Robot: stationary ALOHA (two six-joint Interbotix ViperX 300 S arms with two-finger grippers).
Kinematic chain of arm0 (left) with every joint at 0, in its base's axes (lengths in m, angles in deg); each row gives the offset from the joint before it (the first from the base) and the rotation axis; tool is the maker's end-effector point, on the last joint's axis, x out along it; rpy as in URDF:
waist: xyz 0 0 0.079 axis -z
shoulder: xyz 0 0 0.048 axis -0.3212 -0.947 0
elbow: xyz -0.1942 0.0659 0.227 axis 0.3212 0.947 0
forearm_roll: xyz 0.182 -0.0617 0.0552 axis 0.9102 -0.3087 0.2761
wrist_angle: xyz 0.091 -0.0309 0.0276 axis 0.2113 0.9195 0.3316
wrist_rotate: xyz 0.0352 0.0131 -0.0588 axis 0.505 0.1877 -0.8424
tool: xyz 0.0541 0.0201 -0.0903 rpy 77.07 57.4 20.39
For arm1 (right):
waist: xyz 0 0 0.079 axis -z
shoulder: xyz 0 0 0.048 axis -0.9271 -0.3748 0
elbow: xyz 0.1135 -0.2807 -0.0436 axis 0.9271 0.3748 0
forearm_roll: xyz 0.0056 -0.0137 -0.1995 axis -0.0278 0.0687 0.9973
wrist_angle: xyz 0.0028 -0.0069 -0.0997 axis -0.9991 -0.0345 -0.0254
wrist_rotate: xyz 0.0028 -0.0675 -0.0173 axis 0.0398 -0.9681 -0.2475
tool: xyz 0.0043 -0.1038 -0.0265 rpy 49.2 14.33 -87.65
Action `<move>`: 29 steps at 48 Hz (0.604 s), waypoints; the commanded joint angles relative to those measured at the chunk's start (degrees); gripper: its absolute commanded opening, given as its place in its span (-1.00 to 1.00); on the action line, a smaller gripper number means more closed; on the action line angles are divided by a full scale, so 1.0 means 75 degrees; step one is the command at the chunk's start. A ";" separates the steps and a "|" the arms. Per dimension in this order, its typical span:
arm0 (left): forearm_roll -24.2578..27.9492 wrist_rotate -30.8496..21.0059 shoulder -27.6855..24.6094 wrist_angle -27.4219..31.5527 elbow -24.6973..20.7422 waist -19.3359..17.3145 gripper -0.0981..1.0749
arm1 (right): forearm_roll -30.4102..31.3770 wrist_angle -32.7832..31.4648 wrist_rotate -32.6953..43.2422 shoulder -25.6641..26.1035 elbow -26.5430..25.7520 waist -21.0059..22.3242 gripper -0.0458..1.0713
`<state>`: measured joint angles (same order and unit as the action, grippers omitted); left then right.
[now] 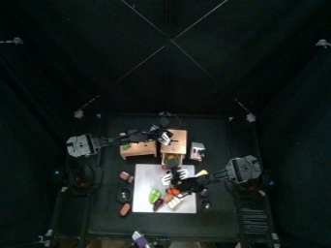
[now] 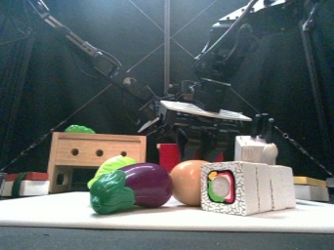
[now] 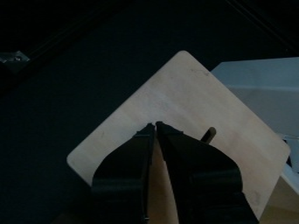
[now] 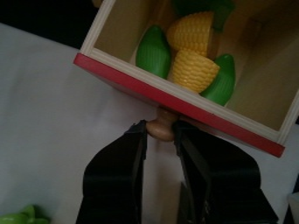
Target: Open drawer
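Above the white mat (image 4: 47, 122), right fingers (image 4: 160, 131) clamped around the knob (image 4: 159, 129) of the drawer (image 4: 187, 66); left fingers (image 3: 158, 131) pressed together.

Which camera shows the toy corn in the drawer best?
The right wrist view: the corn lies large and clear inside the open drawer. The top view is too small to show it, the front view does not show the drawer's inside, and the left wrist view shows only the cabinet.
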<state>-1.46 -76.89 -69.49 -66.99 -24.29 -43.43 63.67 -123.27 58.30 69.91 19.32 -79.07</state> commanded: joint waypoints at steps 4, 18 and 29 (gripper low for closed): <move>-0.0012 -0.0012 0.0023 0.0129 0.0117 -0.0047 0.16 | -0.0082 0.0059 0.0012 0.0176 -0.0176 -0.0246 0.09; -0.0012 0.0000 0.0023 0.0164 0.0105 -0.0047 0.16 | -0.0082 0.0012 0.0012 0.0164 -0.0094 -0.0246 0.09; -0.0012 0.0000 0.0023 0.0211 0.0117 -0.0047 0.16 | -0.0035 -0.0047 0.0000 0.0164 -0.0059 -0.0258 0.13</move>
<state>-1.46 -76.89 -69.49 -66.64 -24.29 -43.43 63.23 -123.35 58.30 69.91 19.23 -80.65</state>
